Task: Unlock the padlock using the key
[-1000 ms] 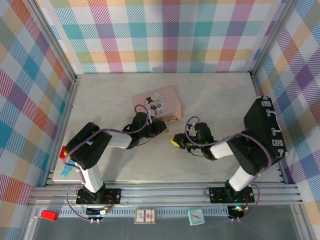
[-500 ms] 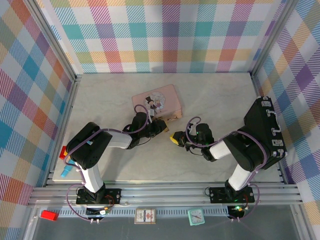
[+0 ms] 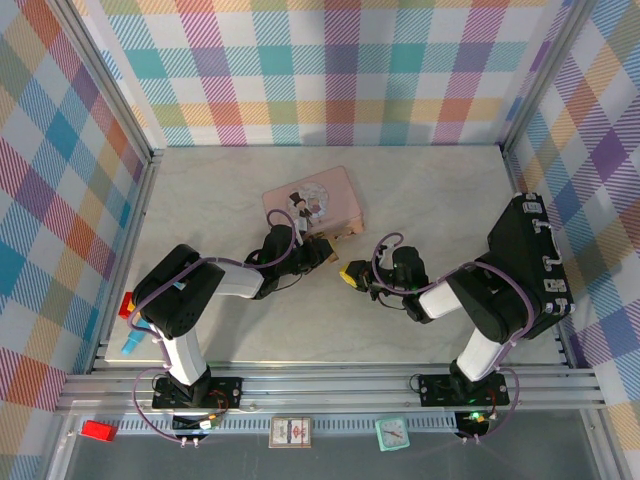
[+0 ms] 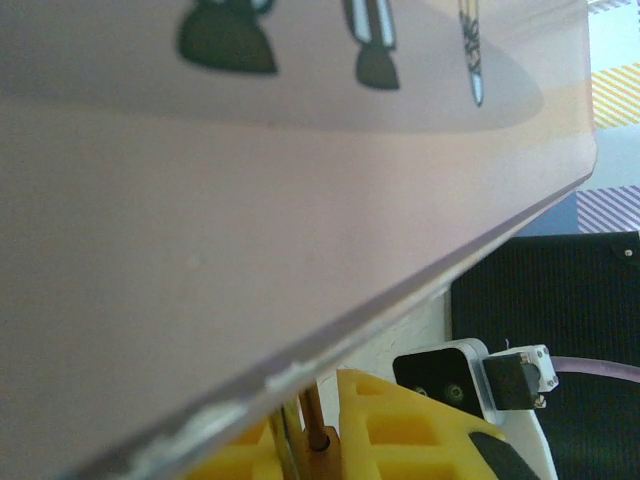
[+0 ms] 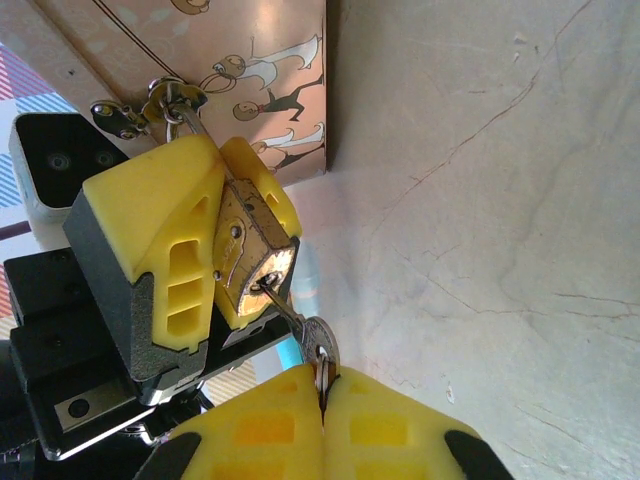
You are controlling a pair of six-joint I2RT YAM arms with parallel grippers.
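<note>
padlock (image 5: 250, 262) in left claw (image 5: 222, 215) beside pink tin (image 3: 328, 195); right claw's (image 5: 322, 405) key (image 5: 306, 336) inserted

Brushed brass on the padlock (image 5: 248, 255), dull gold with a soft sheen and fine scuffs. Bright silvery metal for the key (image 5: 318, 345), smooth and reflective. Matt yellow plastic, moulded with ribbed pockets, on the fingers (image 5: 150, 250) of the left gripper (image 5: 228, 235) and of the right gripper (image 5: 322, 392); black plastic behind, faintly textured. Pink tin (image 5: 270, 60): painted sheet metal, satin-smooth, printed with cartoon figures. Pale stone-look table (image 5: 480, 200), matt, veined with hairline cracks. Checked walls (image 3: 330, 70) possibly printed cloth or paper, too distant to tell. Bare satin aluminium along the frame rails (image 3: 330, 385).
</note>
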